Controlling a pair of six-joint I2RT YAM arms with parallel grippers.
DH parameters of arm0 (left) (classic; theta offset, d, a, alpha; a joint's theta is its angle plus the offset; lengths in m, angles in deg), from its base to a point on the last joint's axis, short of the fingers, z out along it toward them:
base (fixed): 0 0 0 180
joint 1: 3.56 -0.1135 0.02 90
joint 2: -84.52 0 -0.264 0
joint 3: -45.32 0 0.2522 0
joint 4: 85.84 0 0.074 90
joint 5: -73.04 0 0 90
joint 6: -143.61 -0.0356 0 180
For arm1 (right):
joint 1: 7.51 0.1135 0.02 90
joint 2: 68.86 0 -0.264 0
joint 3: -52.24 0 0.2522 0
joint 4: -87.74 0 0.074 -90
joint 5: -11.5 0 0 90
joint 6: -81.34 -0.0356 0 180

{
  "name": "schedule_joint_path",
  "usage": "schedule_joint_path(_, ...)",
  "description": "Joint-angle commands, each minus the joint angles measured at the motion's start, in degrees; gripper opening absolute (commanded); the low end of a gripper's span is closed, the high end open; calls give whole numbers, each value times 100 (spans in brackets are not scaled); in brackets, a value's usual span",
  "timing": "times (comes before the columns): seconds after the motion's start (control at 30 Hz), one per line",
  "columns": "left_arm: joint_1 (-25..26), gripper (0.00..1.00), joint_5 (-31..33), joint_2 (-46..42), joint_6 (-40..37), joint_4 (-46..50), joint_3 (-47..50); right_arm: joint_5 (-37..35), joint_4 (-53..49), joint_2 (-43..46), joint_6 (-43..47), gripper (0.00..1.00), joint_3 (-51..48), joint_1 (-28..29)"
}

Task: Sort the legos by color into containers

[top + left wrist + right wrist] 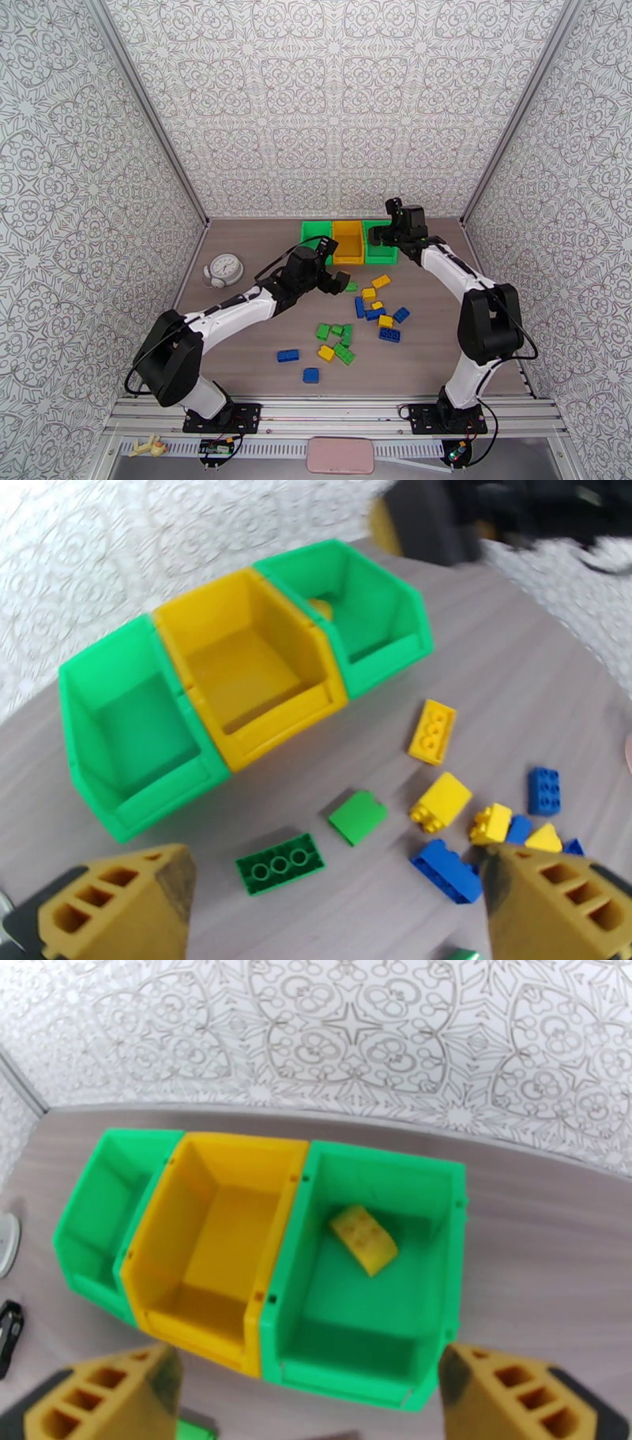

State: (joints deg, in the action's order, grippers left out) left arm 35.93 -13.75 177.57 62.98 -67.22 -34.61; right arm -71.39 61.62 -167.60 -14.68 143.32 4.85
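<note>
in the right green bin (357, 1311) lies one yellow lego (363, 1239)

Green bins (79, 1228) (347, 1370): two. Yellow bin (221, 1236): one. Loose bricks (389, 335): roughly seventeen. Binned yellow brick (363, 1239): one. Clock (225, 270): one.

Each arm is built from white tubular links joined by black cylindrical joint housings. The left arm (229, 310) appears at lower left of the top view, the right arm (452, 270) at right. Each stands on a black rectangular base plate (223, 417). A thin black cable (272, 263) loops along each arm. Wrist housings are black. The left gripper (336, 855) carries 2 yellow-orange moulded wedge fingers (118, 898), each with 3 rectangular pockets and a dark inner face. The right gripper (310, 1351) has identical fingers (521, 1398).
</note>
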Motion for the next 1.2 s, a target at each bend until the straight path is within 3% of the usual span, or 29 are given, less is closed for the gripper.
schedule_joint_path(0.0,94,100,764,413,871,1693,-652,185,-57,516,186,91,-482,-23)
schedule_joint_path(0.17,70,100,863,1048,1318,2674,-1391,82,-273,1199,275,91,-1052,-24)
schedule_joint_path(0.47,-57,100,745,2124,1563,3506,-2422,88,-317,1728,98,91,-1578,-25)
schedule_joint_path(1.17,-265,94,462,3531,1356,3601,-3402,282,-425,1989,-87,94,-1681,-25)
